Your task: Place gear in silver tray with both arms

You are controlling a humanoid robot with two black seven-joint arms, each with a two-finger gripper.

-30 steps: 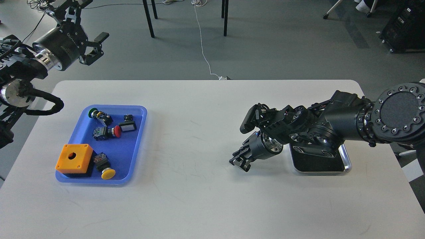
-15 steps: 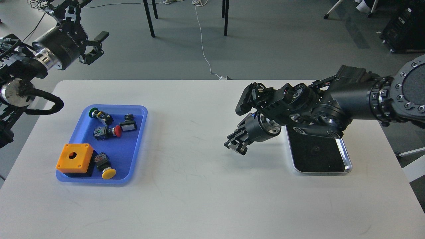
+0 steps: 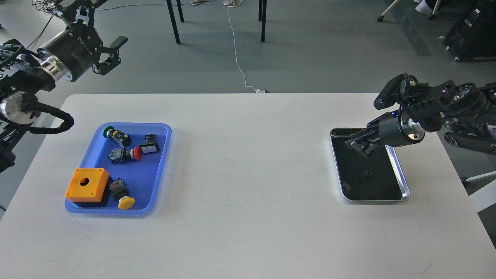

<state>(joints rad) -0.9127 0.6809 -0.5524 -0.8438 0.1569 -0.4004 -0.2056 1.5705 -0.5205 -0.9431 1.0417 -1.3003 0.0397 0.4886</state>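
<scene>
The silver tray (image 3: pixel 403 193) lies on the right of the white table, its dark bottom bare. My right gripper (image 3: pixel 358 144) hangs over the tray's far left part, pointing left and down. Its dark fingers sit close together and I see nothing in them. My left gripper (image 3: pixel 113 54) is open and empty, held high beyond the table's far left corner. The loose gear is switch parts in the blue tray (image 3: pixel 151 178): a green button (image 3: pixel 107 131), a red button (image 3: pixel 135 153), a yellow button (image 3: pixel 126 202) and an orange box (image 3: pixel 86 185).
The white table (image 3: pixel 248 217) spreads between the two trays. Chair legs (image 3: pixel 174 23) and a white cable (image 3: pixel 236 50) are on the floor behind the table. My right arm's wrist (image 3: pixel 469 116) hangs over the table's right edge.
My right arm has swung right and back, from over the table's middle to over the silver tray's far end. Most of the tray now shows. My left arm has not moved.
</scene>
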